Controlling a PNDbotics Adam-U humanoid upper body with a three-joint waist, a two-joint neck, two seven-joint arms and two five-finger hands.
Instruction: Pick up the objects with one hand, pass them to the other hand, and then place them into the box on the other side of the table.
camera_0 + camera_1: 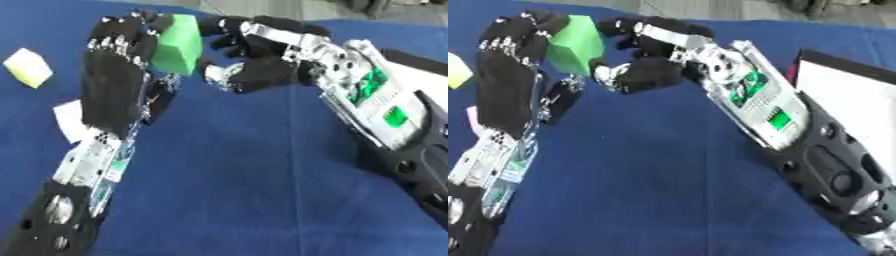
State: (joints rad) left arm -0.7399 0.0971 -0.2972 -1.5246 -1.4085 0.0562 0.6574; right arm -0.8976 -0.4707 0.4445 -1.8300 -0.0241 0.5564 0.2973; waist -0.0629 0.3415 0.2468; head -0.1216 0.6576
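My left hand [114,85] clamps the green block [178,45] aloft, fingers curled over its top. My right hand [262,60], just beside the block, has its fingers spread around it.

Legible text, labels, brands, numbers, signs: none. No readable marking on any surface in either eye view.
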